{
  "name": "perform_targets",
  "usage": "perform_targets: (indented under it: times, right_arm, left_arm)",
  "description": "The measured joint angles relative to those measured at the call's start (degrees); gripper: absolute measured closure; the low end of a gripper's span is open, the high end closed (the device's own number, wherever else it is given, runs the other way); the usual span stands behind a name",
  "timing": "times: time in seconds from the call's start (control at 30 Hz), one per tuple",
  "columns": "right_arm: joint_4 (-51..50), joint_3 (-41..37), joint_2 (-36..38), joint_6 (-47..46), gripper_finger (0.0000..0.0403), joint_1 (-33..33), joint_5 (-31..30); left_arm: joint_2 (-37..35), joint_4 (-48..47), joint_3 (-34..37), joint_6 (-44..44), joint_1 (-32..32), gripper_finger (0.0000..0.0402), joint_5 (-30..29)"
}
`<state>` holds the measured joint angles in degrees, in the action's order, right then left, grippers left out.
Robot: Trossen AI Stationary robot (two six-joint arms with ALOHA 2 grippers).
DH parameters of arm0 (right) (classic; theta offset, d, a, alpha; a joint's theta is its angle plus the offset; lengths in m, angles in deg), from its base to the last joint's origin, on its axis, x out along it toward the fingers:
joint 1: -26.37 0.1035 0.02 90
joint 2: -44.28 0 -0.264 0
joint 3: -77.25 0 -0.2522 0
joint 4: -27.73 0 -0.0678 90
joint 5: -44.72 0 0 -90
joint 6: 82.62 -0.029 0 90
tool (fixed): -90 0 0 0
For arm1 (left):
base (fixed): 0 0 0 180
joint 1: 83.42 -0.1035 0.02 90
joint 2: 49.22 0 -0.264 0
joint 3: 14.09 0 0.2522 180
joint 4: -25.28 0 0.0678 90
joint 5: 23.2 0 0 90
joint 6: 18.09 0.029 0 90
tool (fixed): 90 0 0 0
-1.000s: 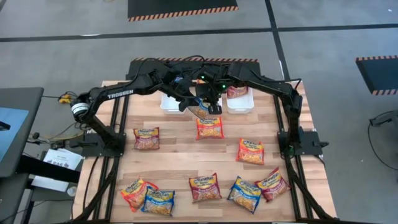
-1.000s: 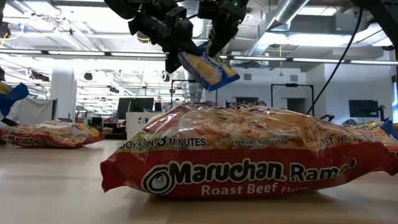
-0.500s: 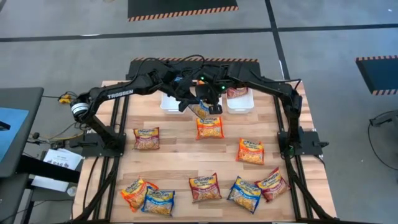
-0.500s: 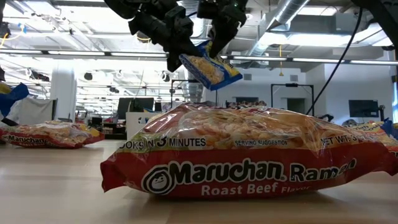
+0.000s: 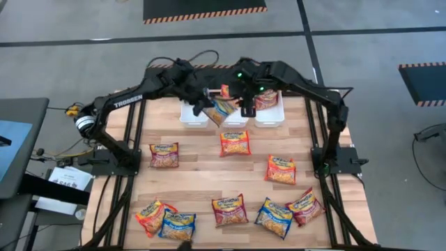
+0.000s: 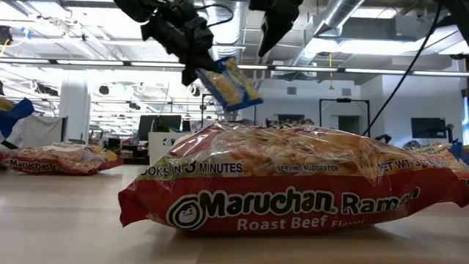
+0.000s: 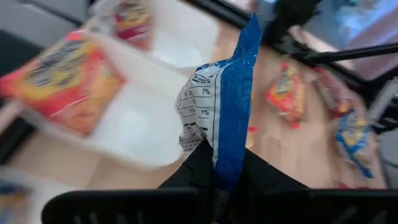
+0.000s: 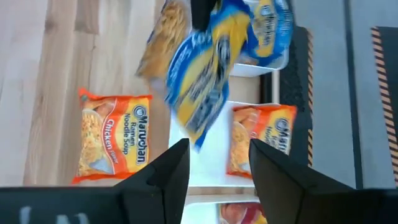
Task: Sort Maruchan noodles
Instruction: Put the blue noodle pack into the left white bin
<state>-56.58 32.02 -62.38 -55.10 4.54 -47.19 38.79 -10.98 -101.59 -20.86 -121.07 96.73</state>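
— Which arm has the blue packet (image 5: 220, 109), and where is it?

— The left gripper (image 5: 206, 105) has it. Its jaws are closed tight on one end of the packet, and the rest hangs free in the air above the white trays (image 5: 268, 117) at the far edge of the table (image 5: 202, 178), at about 12 o'clock in the high view.

— And the right gripper (image 5: 245, 109)?

— It stands just beside the packet, at about 3 o'clock of it, with its fingers (image 8: 166, 171) spread apart and nothing between them. The right wrist view shows the packet clear of them.

— How does the packet lie?

— Its long axis runs from the left gripper toward 4 o'clock, tilted down in the low view (image 6: 227, 83).

— So what matters for the next move?

— Probably which tray is under the packet. It seems to hang over the middle tray, while another blue packet (image 8: 268, 28) lies in the tray at its 9 o'clock side.
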Motion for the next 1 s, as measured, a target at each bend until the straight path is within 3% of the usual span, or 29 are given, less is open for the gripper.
perform_targets:
  times: [0.13, 0.37, 0.5, 0.6, 0.7, 0.8, 1.0]
  right_arm:
    - [-0.34, 0.0, 3.14, -2.27, 0.0214, -2.66, 0.04]
    - [-0.27, -0.02, 8.43, -5.39, 0.022, -6.74, 0.09]
    - [-0.31, -0.04, 10.48, -6.68, 0.0221, -8.41, 0.22]
    - [-0.38, -0.07, 11.71, -6.73, 0.0221, -8.99, 0.22]
    - [-0.35, -0.07, 12.0, -6.71, 0.0221, -9.46, 0.26]
    - [-0.36, -0.11, 11.83, -6.69, 0.0221, -9.53, 0.39]
    - [-0.33, -0.11, 11.74, -6.58, 0.0221, -9.53, 0.39]
  left_arm:
    - [-2.35, -3.43, 0.0, 1.9, -4.37, 0.0386, -3.22]
    - [-6.07, -3.6, 0.05, -1.83, -12.22, 0.0386, -3.37]
    - [-8.63, -1.49, 4.78, -5.38, -14.85, 0.0386, -3.13]
    - [-10.98, 6.14, 12.83, -9.8, -15.5, 0.0386, -3.11]
    - [-13.07, 25.57, 22.62, -16.15, -15.42, 0.0386, -3.89]
    - [-13.54, 42.35, 31.01, -22.69, -15.09, 0.0386, -9.78]
    - [-13.42, 51.46, 40.89, -25.41, -14.24, 0.0386, -15.7]
